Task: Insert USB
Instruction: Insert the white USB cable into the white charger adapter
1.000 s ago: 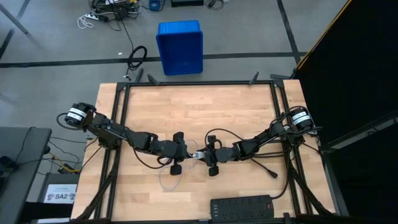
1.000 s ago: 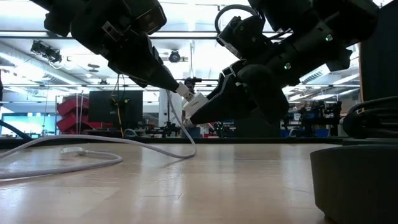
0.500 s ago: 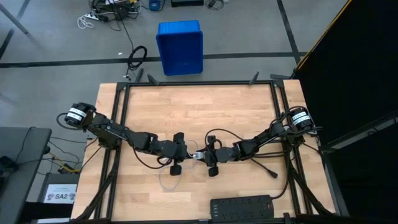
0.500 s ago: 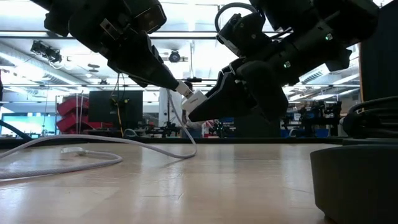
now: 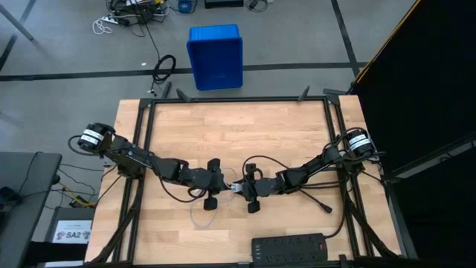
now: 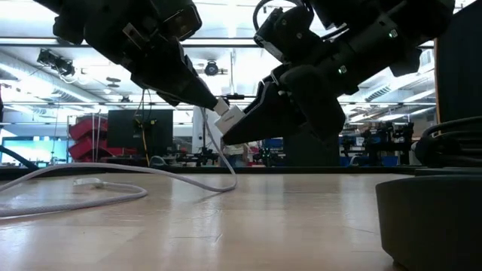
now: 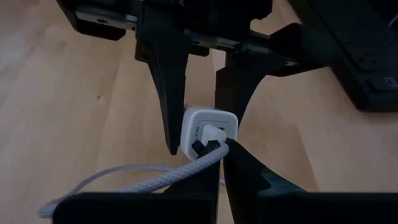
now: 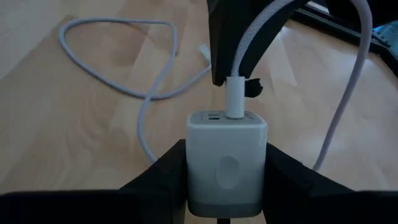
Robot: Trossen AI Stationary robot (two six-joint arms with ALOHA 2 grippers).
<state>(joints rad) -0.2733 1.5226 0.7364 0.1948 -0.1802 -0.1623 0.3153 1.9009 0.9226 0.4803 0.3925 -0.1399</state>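
1. In the high view a black power strip (image 5: 290, 245) lies at the bottom edge of the frame, on the wooden surface (image 5: 238, 126).
2. Just above it, at frame center, the two arms reach inward from the left and right edges, elbows low, wrists nearly meeting.
3. The left claw (image 5: 225, 183) is pressed together, pinching the plug of the USB (image 8: 235, 96); in the low view it slants down from upper left.
4. The right claw (image 5: 241, 186) pinches a white adapter (image 8: 227, 158) between its fingers (image 8: 155, 174), coming from upper right in the low view.
5. The plug stands in a port on the adapter's face, both raised off the surface.
6. The cable trails down from the plug and loops loosely on the wood, lower center of the high view.
7. Beyond the surface, a blue bin (image 5: 215, 56) sits on the floor, upper center.
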